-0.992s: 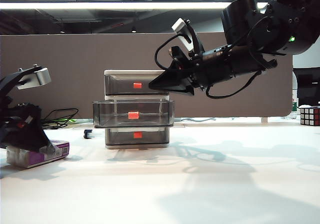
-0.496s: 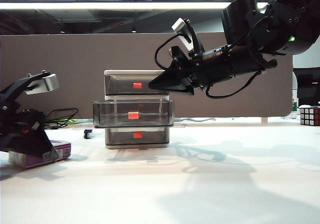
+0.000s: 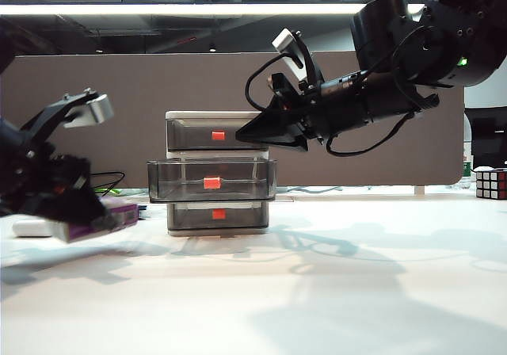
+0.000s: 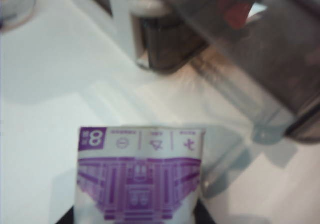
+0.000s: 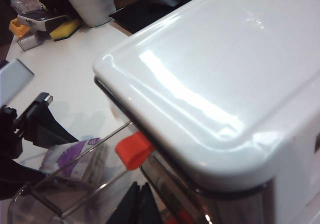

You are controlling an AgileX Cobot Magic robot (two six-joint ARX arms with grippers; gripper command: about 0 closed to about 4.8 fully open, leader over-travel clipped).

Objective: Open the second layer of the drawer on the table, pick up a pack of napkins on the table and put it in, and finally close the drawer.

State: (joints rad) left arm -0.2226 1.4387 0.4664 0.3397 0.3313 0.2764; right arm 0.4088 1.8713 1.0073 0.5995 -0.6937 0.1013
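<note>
The drawer (image 3: 217,173) stands mid-table with its second layer (image 3: 211,181) pulled out toward the camera, red-orange handle in front. My left gripper (image 3: 79,212) is shut on the purple and white pack of napkins (image 3: 101,217), holding it just off the table (image 3: 317,292), left of the drawer. In the left wrist view the pack of napkins (image 4: 140,176) fills the space between the dark fingers (image 4: 67,217), with the drawer (image 4: 240,59) ahead. My right gripper (image 3: 252,133) hangs shut beside the top drawer; its closed tips (image 5: 140,196) sit over the open second layer (image 5: 60,194).
A small white rounded case (image 3: 32,228) lies on the table at the far left. A Rubik's cube (image 3: 490,183) sits at the far right. Cables (image 3: 99,185) and a small black part (image 3: 139,211) lie behind the drawer's left side. A brown partition closes the back.
My left gripper has closed on the pack of napkins, lifted it off the table and carried it right toward the drawer, uncovering the white case. The right arm has not moved.
</note>
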